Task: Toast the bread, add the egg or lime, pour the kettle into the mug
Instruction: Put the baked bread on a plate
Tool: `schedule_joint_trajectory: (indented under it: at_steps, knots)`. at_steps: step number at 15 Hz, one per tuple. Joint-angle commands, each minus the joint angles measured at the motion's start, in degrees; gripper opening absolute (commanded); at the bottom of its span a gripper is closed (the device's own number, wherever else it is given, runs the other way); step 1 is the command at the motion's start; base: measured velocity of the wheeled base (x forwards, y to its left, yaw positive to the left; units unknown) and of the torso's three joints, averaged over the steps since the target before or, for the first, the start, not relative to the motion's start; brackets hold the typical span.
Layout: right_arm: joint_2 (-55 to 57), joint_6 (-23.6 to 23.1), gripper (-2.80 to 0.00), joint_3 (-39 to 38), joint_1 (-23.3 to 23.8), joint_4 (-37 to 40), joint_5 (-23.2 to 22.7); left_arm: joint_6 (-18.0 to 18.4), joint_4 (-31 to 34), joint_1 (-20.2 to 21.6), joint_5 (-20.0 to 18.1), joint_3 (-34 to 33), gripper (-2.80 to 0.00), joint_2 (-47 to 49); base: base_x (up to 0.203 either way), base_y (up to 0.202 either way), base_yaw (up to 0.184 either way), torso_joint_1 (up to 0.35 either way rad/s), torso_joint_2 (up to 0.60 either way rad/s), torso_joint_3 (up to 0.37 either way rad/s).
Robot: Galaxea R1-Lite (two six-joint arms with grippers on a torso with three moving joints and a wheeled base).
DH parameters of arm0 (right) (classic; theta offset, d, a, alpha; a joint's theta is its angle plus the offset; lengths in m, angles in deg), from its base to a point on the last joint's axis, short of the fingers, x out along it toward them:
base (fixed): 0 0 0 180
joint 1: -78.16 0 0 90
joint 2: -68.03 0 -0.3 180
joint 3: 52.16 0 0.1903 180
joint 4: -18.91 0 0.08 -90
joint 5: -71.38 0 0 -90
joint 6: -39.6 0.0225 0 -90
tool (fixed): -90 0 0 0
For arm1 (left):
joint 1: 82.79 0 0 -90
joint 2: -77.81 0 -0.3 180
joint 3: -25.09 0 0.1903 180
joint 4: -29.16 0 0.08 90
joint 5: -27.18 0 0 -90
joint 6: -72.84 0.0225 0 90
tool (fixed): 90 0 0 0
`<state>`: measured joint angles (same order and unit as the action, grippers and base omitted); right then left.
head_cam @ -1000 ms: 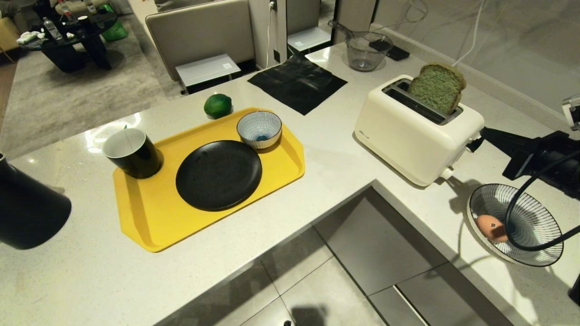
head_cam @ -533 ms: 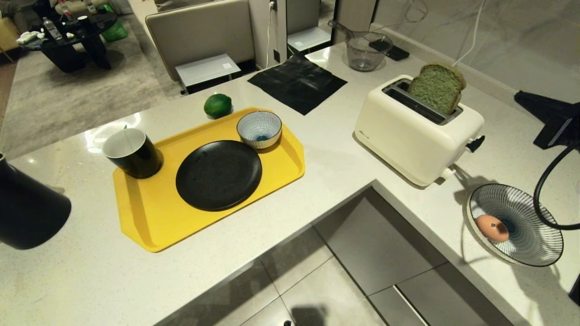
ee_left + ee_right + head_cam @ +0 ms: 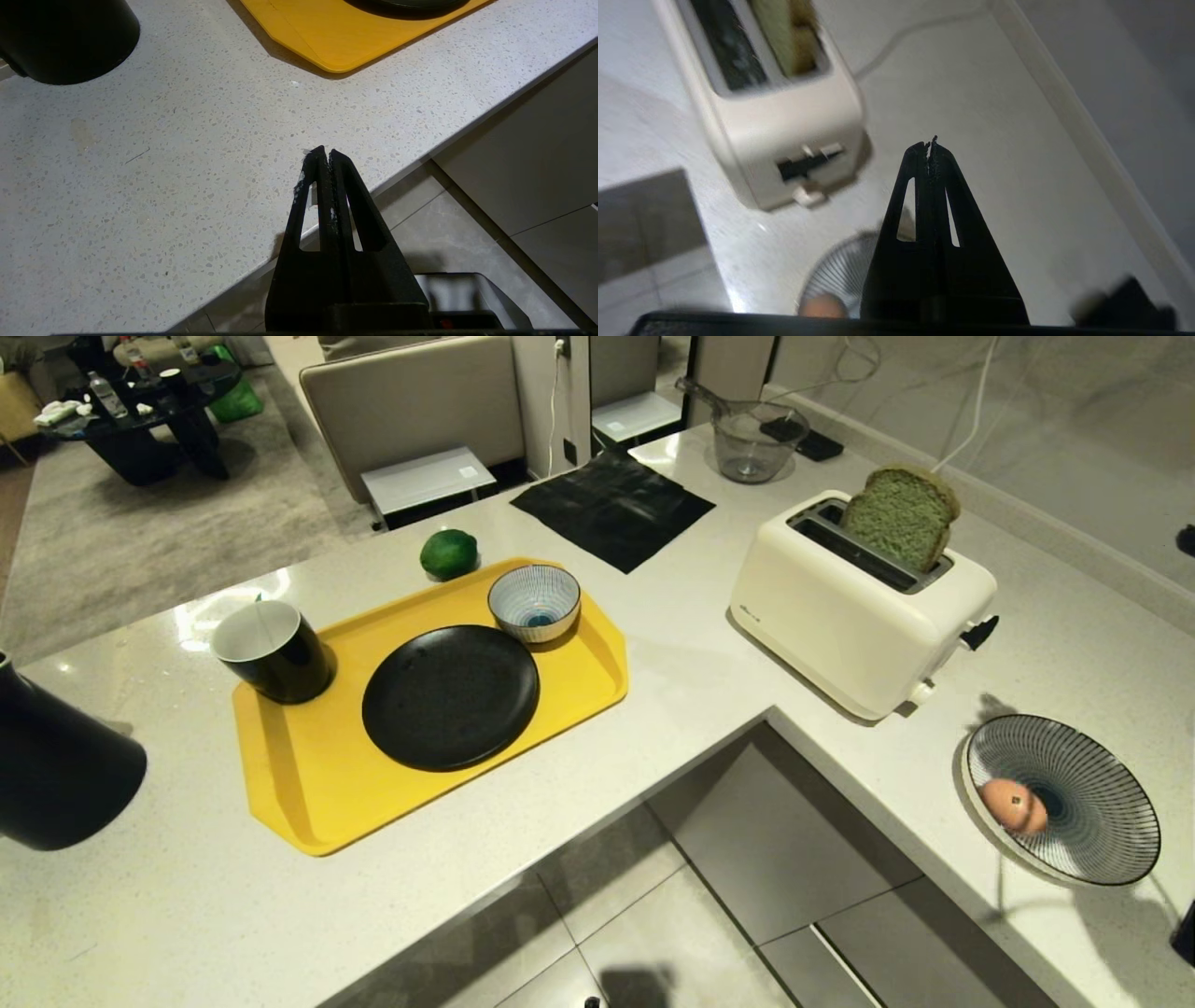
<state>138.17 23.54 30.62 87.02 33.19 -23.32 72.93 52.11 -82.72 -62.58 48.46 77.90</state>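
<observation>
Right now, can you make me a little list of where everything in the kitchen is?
bread: sticking up out of the toaster, in the slot farther from the tray
egg: in the striped dish right of the toaster
lime: on the counter, just behind the yellow tray
mug: on the tray's left corner
black plate: middle of the tray, empty
striped bowl: on the tray, behind the plate
kettle: far left on the counter
left gripper: shut, above the counter edge
right gripper: shut, above the counter beside the toaster
</observation>
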Motion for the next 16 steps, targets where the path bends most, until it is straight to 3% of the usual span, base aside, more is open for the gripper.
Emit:
schedule_joint_trajectory:
  at_steps: [1,3,8,10,13,16]
  knots:
    - [-3.8,-1.2,-2.8,0.3,0.0,4.1,8.5,0.0,0.0,0.0,0.0,0.0,-2.8,0.0,0.0,0.0,0.0,0.0,0.0,0.0]
    - [-5.6,-1.2,-2.8,-1.9,0.0,5.5,13.8,0.0,0.0,0.0,0.0,0.0,-2.8,0.0,0.0,0.0,0.0,0.0,0.0,0.0]
    - [-12.7,-1.1,-2.8,-3.0,0.1,14.0,17.0,0.0,0.0,0.0,0.0,0.0,-2.8,0.0,0.0,0.0,0.0,0.0,0.0,0.0]
    - [-10.4,0.3,-2.8,-0.4,-0.1,11.8,16.3,0.0,0.0,0.0,0.0,0.0,-2.8,0.0,0.0,0.0,0.0,0.0,0.0,0.0]
    - [-3.9,4.1,-2.8,2.4,-0.9,1.6,13.4,0.0,0.0,0.0,0.0,0.0,-2.8,0.0,0.0,0.0,0.0,0.0,0.0,0.0]
    - [-0.2,9.4,-2.8,4.3,-1.0,-1.2,5.1,0.0,0.0,0.0,0.0,0.0,-2.8,0.0,0.0,0.0,0.0,0.0,0.0,0.0]
